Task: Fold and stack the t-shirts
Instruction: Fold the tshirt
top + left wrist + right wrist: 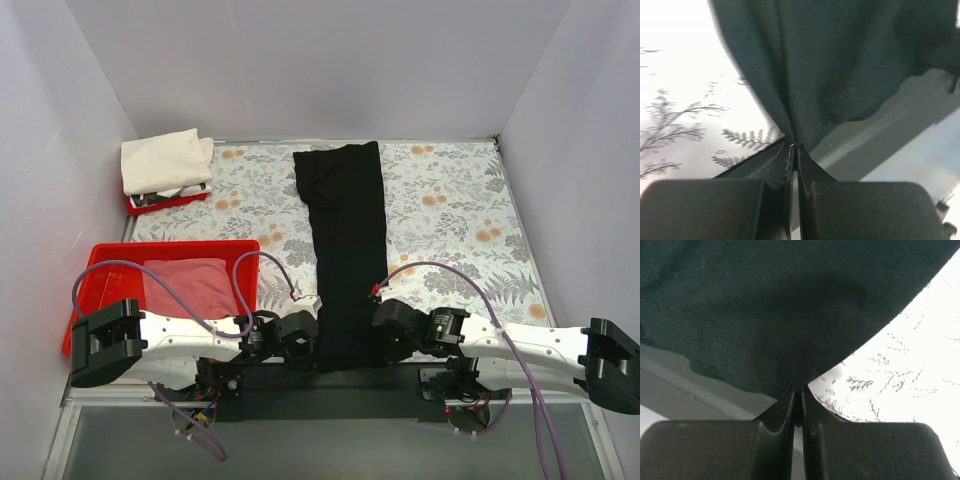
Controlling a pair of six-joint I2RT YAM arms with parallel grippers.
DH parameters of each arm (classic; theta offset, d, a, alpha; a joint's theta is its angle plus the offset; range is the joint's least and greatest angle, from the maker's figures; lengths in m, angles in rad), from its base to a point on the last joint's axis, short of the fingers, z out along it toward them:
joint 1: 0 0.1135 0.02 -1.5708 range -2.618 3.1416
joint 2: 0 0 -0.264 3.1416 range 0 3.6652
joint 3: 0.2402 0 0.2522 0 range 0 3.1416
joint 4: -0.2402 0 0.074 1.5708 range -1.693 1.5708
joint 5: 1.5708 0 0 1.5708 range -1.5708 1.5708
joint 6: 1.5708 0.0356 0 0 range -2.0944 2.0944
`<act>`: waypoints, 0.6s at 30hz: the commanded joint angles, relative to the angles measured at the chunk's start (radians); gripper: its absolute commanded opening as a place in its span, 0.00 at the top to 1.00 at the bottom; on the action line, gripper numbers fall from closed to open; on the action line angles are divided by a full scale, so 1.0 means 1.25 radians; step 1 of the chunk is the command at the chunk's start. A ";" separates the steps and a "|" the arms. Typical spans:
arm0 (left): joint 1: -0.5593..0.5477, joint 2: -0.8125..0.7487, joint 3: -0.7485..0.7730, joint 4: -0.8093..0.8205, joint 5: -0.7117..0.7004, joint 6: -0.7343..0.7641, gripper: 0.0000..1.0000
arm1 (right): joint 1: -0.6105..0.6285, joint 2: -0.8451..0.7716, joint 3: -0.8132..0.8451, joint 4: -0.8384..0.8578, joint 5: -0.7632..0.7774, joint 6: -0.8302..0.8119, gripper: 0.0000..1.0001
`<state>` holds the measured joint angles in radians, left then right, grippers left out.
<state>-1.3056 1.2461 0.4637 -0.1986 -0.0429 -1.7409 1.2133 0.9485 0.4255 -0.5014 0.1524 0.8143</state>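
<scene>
The black t-shirt [345, 240] lies as a long narrow strip down the middle of the table, from the back to the near edge. My left gripper [312, 345] is shut on its near left corner, and the cloth [840, 65] fans out from the closed jaws [795, 146]. My right gripper [378, 345] is shut on the near right corner, the hem [740, 315] bunched at its tips [797, 387]. The pink t-shirt [185, 285] lies folded in the red tray [100, 262]. The cream-white t-shirt [165, 160] rests folded at the back left.
A second red tray [165, 203] sits under the cream-white shirt, with dark items in it. A floral cloth [450, 220] covers the table. White walls close in the back and both sides. The arms' black base bar [330, 385] runs along the near edge.
</scene>
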 commanded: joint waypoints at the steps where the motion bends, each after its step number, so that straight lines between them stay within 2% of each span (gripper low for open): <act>1: -0.010 -0.011 -0.010 0.047 0.068 0.051 1.00 | 0.010 0.028 0.053 -0.065 -0.059 -0.054 0.99; 5: -0.013 0.009 -0.008 0.073 0.120 0.064 1.00 | 0.021 0.062 0.074 -0.107 -0.094 -0.095 0.99; 10: -0.026 -0.004 -0.010 0.067 0.124 0.049 1.00 | 0.022 0.052 0.107 -0.155 -0.116 -0.116 0.99; 13: -0.027 -0.043 -0.015 0.066 0.075 0.028 1.00 | 0.023 0.043 0.125 -0.173 -0.091 -0.114 0.99; 14: -0.027 -0.073 -0.015 0.067 0.014 0.017 1.00 | 0.023 0.028 0.134 -0.172 -0.066 -0.104 0.99; 18: -0.027 -0.090 -0.025 0.124 -0.098 -0.015 1.00 | 0.023 0.001 0.153 -0.169 0.048 -0.070 0.99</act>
<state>-1.3338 1.1610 0.4454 -0.1150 -0.0204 -1.7195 1.2366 0.9810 0.5629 -0.6891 0.0959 0.7021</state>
